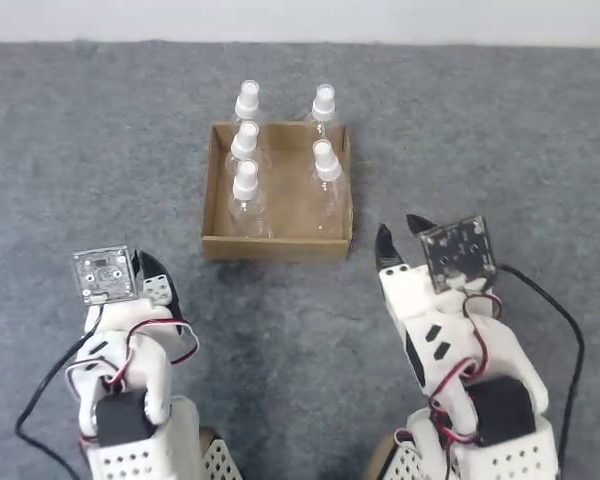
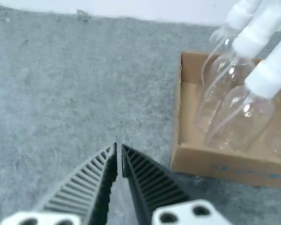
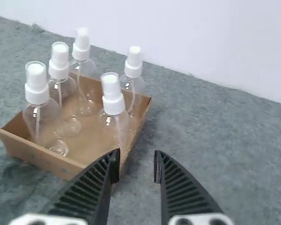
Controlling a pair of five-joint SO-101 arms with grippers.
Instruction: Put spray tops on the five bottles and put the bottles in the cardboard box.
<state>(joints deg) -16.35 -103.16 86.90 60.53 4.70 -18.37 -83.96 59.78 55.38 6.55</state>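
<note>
The cardboard box (image 1: pixel 276 248) sits at the table's middle, with clear bottles in white spray tops (image 1: pixel 245 180) standing upright inside it. In the right wrist view several bottles (image 3: pixel 113 112) stand together in the box (image 3: pixel 33 150). My right gripper (image 1: pixel 401 233) is open and holds nothing, just off the box's near right corner; its tips (image 3: pixel 136 164) hang over the carpet beside the box wall. My left gripper (image 1: pixel 152 272) is shut on nothing, near the box's near left corner. From the left wrist, its fingers (image 2: pixel 119 152) nearly touch, with the box (image 2: pixel 225 161) off to one side.
Grey carpet (image 1: pixel 500 140) covers the table, and a white wall runs along the far edge. Red and black cables trail from both arms near the front edge.
</note>
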